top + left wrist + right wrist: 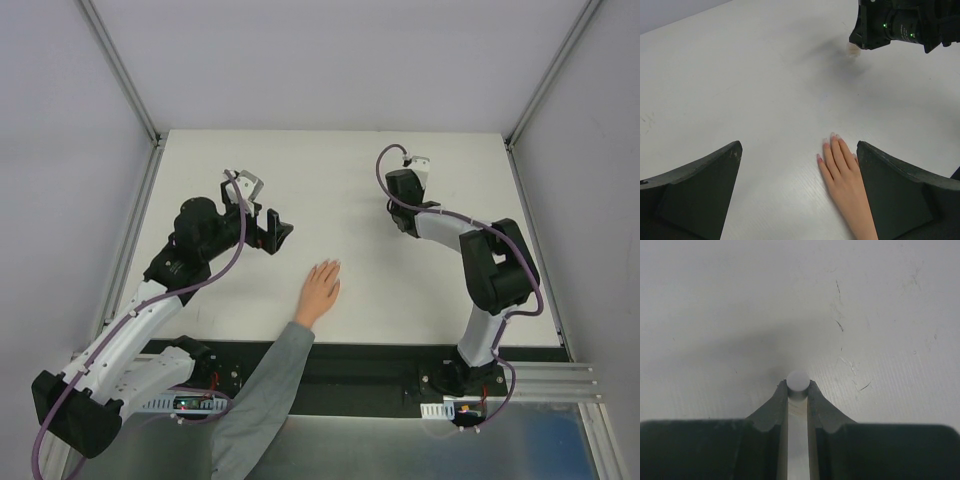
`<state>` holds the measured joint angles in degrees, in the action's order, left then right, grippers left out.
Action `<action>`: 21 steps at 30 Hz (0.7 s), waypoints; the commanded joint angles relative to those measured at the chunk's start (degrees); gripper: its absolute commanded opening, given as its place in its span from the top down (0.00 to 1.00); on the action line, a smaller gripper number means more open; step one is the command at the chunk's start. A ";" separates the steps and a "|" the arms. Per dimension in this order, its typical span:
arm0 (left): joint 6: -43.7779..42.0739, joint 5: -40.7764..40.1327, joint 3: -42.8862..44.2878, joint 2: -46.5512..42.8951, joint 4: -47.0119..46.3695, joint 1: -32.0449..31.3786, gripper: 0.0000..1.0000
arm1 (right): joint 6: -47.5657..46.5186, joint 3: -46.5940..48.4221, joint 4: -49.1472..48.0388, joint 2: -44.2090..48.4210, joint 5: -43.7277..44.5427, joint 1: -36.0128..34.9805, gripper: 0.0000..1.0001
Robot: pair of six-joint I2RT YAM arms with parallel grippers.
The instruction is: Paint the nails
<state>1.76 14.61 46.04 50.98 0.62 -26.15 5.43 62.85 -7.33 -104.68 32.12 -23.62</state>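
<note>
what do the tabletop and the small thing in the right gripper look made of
Tabletop: matte white, probably painted or laminated board; it shows fine grain lines and dark scuffs. Small cylinder pinched in the right gripper: translucent whitish, likely plastic, though frosted glass can't be ruled out; smooth round end, no glare.

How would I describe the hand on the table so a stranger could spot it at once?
Start at the near edge of the white table, between the left arm and the right arm. A grey sleeve reaches in from there and ends in a pale peach hand lying flat, fingers pointing away. It is the only skin-coloured thing beside those black-and-white arms.
</note>
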 commanded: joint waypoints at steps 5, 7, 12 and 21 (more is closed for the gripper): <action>-1.23 -1.96 -0.78 -1.94 -2.91 0.49 0.04 | 0.99 3.60 2.50 -0.70 -0.57 0.06 0.79; -1.23 -2.04 -0.95 -2.03 -3.00 0.49 0.03 | 0.90 3.77 2.50 -0.70 -0.83 0.06 0.78; -2.46 -2.40 -1.13 -2.11 -3.08 0.40 0.04 | 0.63 4.21 3.03 -1.05 -1.18 0.06 0.72; -2.38 -2.39 -1.13 -1.76 -3.08 0.49 0.03 | 0.37 4.39 3.03 -1.22 -1.27 -0.03 0.61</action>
<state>0.45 13.06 45.06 49.95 -0.16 -26.15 5.54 64.84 -4.12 -105.62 30.83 -23.62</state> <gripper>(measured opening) 0.967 0.367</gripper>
